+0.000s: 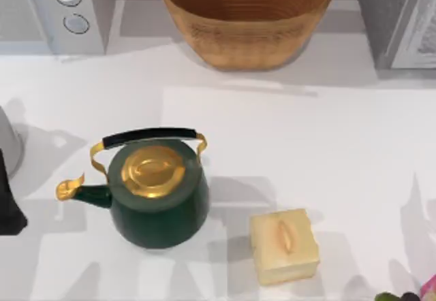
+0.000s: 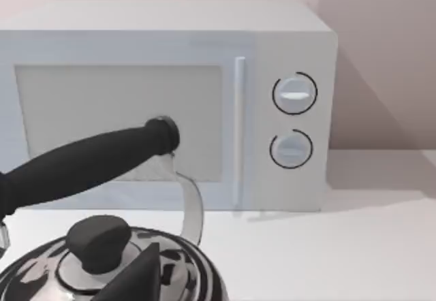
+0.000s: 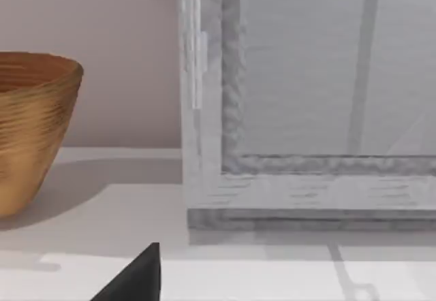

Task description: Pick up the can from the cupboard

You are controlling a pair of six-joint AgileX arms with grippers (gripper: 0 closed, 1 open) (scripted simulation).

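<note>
Near: cream box and green kettle mid-table. Farther: wooden bowl; cupboard far right, door shut, can presumably inside. Pincer states impossible to tell. Risk: snagging the closed door, blocking the reach.

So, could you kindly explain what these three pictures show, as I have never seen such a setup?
These are two simulated AgileX robot arms at a table. One picture looks down from above; two come from wrist cameras. On the table: green kettle, cream box, wooden bowl, white microwave, grey cupboard. The left end effector faces the microwave over a silver kettle; the right end effector faces the cupboard. I see nothing held.
</note>
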